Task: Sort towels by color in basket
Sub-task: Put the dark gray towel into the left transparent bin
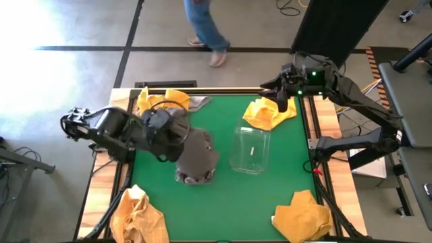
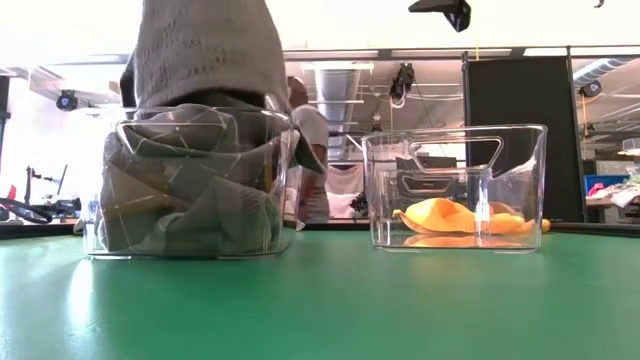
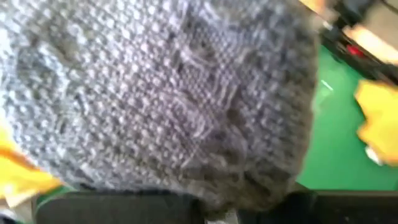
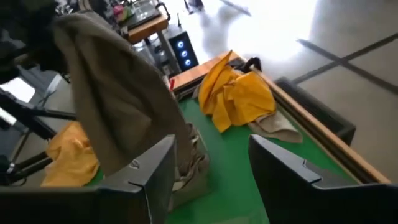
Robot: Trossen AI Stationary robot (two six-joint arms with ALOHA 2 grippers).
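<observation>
A grey towel [image 1: 197,152] hangs from my left gripper [image 1: 174,131] over a clear basket [image 2: 120,130] at the table's middle left. Its lower end is down among grey cloth [image 2: 190,205] inside that basket. Beside it on the right stands a second clear basket [image 1: 250,150] with no towel in it. Yellow towels lie at the far right [image 1: 270,112], far left [image 1: 160,101], near left [image 1: 138,216] and near right [image 1: 304,216]. My right gripper [image 4: 211,180] hovers open above the far right yellow towel. My left gripper holds the grey towel by its upper end [image 4: 78,31], from above. The cloth fills much of the left wrist view and the fingers show only along its bottom edge, so the kind of hold does not show. The towel hangs slack below the gripper, its lower end [image 2: 200,120] inside the basket.
A piece of grey cloth [image 1: 199,102] lies beside the far left yellow towel at the far edge. Wooden rails [image 1: 316,121] border the green mat. A person's legs [image 1: 206,30] show on the floor beyond the far edge. Bare mat lies between the near yellow towels.
</observation>
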